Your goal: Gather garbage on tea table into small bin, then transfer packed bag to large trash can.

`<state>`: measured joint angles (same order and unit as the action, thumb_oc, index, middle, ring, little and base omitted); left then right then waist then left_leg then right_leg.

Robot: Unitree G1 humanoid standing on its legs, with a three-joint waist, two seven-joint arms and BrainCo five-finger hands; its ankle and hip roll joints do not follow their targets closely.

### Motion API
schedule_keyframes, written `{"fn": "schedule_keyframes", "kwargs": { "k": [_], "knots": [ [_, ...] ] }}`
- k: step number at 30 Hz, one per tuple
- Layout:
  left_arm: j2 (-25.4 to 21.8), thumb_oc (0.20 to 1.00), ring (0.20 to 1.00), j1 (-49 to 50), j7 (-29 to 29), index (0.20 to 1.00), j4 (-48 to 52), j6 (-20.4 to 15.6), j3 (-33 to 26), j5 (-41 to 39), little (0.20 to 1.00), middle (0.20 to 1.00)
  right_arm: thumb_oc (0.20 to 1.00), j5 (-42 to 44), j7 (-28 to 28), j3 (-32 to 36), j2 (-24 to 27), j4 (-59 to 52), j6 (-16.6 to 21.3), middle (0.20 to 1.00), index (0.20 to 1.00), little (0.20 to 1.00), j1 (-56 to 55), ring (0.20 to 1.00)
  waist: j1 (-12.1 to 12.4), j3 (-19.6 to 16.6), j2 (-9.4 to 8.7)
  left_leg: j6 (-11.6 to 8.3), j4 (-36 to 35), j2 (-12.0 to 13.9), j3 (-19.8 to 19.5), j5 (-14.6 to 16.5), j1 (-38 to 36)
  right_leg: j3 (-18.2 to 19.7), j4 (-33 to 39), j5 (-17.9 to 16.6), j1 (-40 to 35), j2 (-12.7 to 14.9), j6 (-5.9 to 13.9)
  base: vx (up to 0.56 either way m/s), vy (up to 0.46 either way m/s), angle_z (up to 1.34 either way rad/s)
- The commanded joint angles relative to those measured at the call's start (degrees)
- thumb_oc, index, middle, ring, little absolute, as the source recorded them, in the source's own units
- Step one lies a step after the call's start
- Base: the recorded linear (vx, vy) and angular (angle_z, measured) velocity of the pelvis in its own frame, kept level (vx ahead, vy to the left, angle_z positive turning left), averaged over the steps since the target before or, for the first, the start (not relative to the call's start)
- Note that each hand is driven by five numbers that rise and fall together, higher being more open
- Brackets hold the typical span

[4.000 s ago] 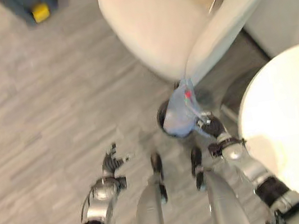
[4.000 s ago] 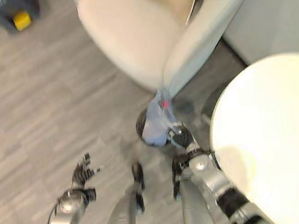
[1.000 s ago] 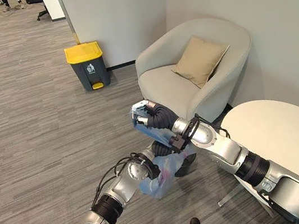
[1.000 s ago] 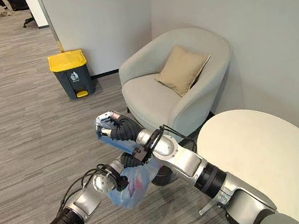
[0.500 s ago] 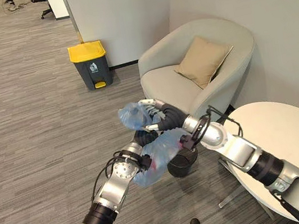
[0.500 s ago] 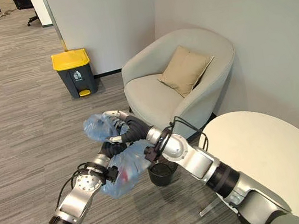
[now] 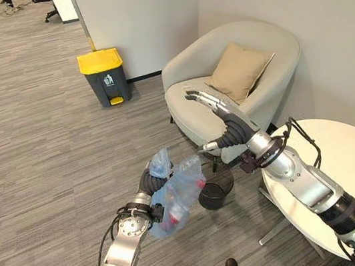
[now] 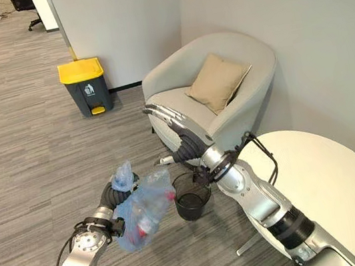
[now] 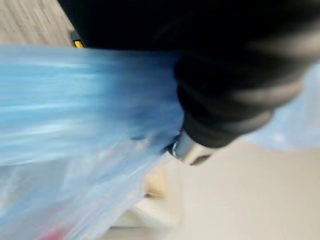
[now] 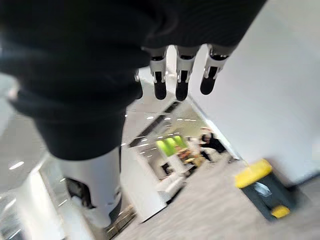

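Note:
A pale blue trash bag [image 7: 177, 197] with red and white scraps inside hangs above the floor, its gathered top sticking up past my left hand [image 7: 150, 184], which is shut on the bag's neck. The blue plastic [image 9: 75, 135] spreads past that hand in the left wrist view. My right hand [image 7: 218, 114] is raised in front of the armchair, fingers straight and open, holding nothing; its fingers [image 10: 182, 80] point downward in the right wrist view. The small black bin [image 7: 215, 192] stands on the floor beside the bag. The large grey trash can with a yellow lid [image 7: 104, 77] stands by the wall.
A beige armchair [image 7: 238, 86] with a tan cushion [image 7: 242, 69] sits in the corner. The round white tea table [image 7: 345, 167] is at the right. Grey plank floor lies between me and the trash can.
My right hand let go of the bag and rose, opening toward the armchair. The bag now hangs from my left hand alone, higher.

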<state>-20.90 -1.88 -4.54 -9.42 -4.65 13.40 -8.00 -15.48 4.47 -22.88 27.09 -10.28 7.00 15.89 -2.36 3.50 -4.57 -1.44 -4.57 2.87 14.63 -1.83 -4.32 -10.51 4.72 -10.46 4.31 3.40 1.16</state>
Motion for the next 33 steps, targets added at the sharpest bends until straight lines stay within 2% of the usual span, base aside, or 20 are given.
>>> {"fn": "schedule_keyframes", "kwargs": {
  "k": [1,8,18,26,33],
  "knots": [
    [-0.1,0.200,0.200,-0.8,0.3,0.200,-1.3,-2.4,-3.0,-6.2,0.200,0.200,1.000,4.1,0.1,4.9,0.0,0.0,1.2,1.000,1.000,1.000,-1.4,1.000,-0.2,-0.6,-0.70,-0.23,0.8,-0.8,-2.6,4.8,0.9,2.9,-1.5,10.6,-4.8,1.2,5.62,0.00,-0.002,-0.04],
    [0.4,0.200,0.200,3.9,2.1,0.200,-5.3,-1.5,-7.6,-7.4,0.200,0.200,1.000,5.5,-1.9,10.0,-0.3,7.7,-0.3,1.000,1.000,1.000,-12.0,1.000,-1.0,-0.3,-0.30,-0.23,0.5,-0.7,-2.4,4.5,0.9,2.9,-1.5,10.6,-4.6,1.2,5.65,-0.01,-0.002,-0.06],
    [-0.5,0.200,0.200,7.7,4.4,0.200,-8.9,-0.8,-11.2,-6.0,0.200,0.200,1.000,11.2,-4.9,13.6,-2.4,17.3,-1.7,1.000,1.000,1.000,-19.3,1.000,-1.5,0.3,0.01,-0.47,0.5,-0.6,-2.6,4.3,1.3,2.6,-1.8,10.8,-4.2,1.2,5.47,0.00,0.000,0.00],
    [-0.4,0.200,0.200,11.2,4.4,0.200,-12.6,-0.8,-15.5,-7.1,0.200,0.200,1.000,13.4,-6.0,14.9,-3.1,24.1,-2.4,1.000,1.000,1.000,-22.5,1.000,-0.8,0.9,-0.09,-0.80,1.3,-0.5,-3.4,4.5,1.6,1.8,-2.4,11.7,-4.4,1.0,5.12,0.01,-0.023,0.04],
    [0.2,0.200,0.200,12.1,2.8,0.200,-14.6,-1.4,-18.7,-10.5,0.200,0.200,1.000,15.1,-5.3,16.2,-3.0,26.0,-2.6,1.000,1.000,1.000,-21.9,1.000,0.6,3.7,-0.68,-1.34,6.5,-0.1,-5.4,5.3,5.4,0.6,-4.1,12.9,-3.3,1.2,4.19,-0.04,-0.051,0.15]
  ]
}}
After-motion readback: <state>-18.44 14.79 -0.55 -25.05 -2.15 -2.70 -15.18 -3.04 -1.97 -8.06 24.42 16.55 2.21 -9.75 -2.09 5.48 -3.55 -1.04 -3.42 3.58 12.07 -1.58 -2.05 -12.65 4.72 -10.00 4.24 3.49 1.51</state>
